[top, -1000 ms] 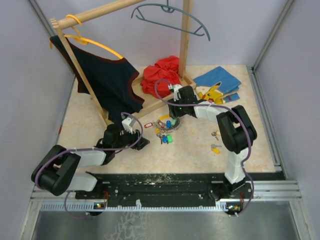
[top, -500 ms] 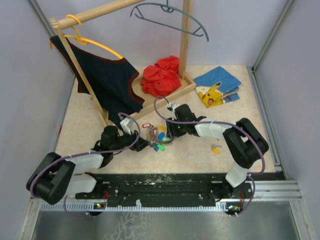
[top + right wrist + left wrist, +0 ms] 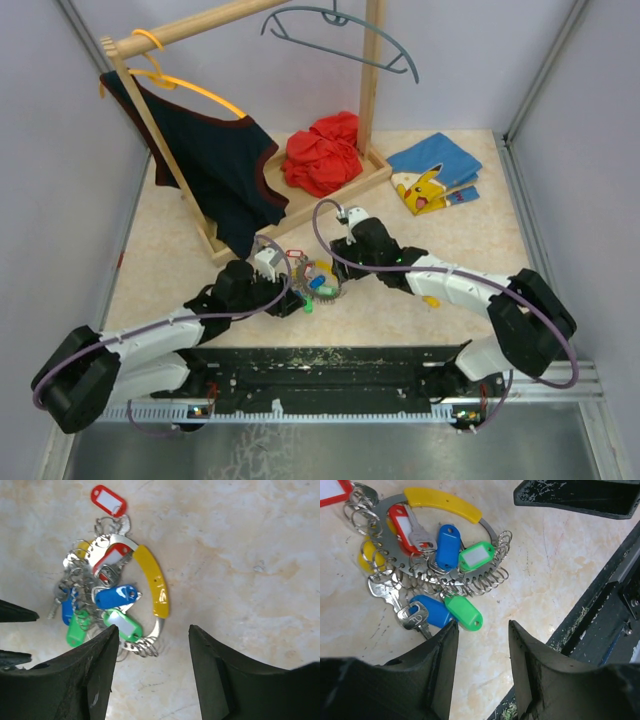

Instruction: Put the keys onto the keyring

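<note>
The keyring [image 3: 388,540] lies flat on the table, a silvery ring with a yellow curved piece [image 3: 442,502]. Keys with blue [image 3: 447,547], green [image 3: 476,556] and red [image 3: 405,525] tags are bunched on it. My left gripper [image 3: 482,625] is open and empty, just in front of a green tag [image 3: 465,612] and a blue one. My right gripper [image 3: 154,630] is open and empty, just short of the ring [image 3: 158,624] with its yellow piece [image 3: 152,580]. In the top view the keyring [image 3: 318,278] lies between the left gripper [image 3: 290,298] and the right gripper [image 3: 338,262].
A red tag [image 3: 107,500] lies at the bunch's far edge. A loose yellow-tagged key [image 3: 430,300] lies by the right arm. At the back a wooden rack [image 3: 372,90] carries a dark top on an orange hanger [image 3: 200,92]. Red cloth [image 3: 322,152] and blue cloth [image 3: 437,160] lie there too.
The right gripper has come from the rack base to the keyring. The left gripper has moved slightly nearer and is at the bunch's left side. The bunch has shifted slightly left and nearer.
</note>
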You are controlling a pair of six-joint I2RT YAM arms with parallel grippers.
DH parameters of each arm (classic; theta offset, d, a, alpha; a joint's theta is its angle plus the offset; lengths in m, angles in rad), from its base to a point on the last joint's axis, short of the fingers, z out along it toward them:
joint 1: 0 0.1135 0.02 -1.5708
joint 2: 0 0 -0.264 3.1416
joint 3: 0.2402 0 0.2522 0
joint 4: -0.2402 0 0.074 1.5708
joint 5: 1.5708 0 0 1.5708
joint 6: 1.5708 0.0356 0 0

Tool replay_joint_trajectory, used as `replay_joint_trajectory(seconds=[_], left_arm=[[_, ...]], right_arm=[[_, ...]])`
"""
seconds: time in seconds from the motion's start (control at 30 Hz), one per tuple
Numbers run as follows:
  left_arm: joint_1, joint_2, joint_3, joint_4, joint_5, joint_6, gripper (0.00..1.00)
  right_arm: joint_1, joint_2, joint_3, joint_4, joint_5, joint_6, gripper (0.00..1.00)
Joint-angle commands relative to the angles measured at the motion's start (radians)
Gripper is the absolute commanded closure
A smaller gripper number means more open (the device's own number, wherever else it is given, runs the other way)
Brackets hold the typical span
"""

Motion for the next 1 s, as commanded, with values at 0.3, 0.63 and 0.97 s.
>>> replay_joint_trajectory(seconds=[0.3, 0.63, 0.97], left_arm=[[-0.155, 0.255, 0.154, -0.01, -0.183, -0.115, 0.6], [-0.171, 0.307, 0.235, -0.084, -0.27, -0.101, 0.63], [-0.171, 0.368, 0.292, -0.181, -0.299, -0.096, 0.66]], right_arm=[[-0.002, -0.091, -0.129, 0.196, 0.091, -0.17, 0.4], [-0.008, -0.106, -0.181, 0.233, 0.084, -0.184, 0.4], [-0.012, -0.098, -0.188, 0.244, 0.054, -0.182, 0.4]])
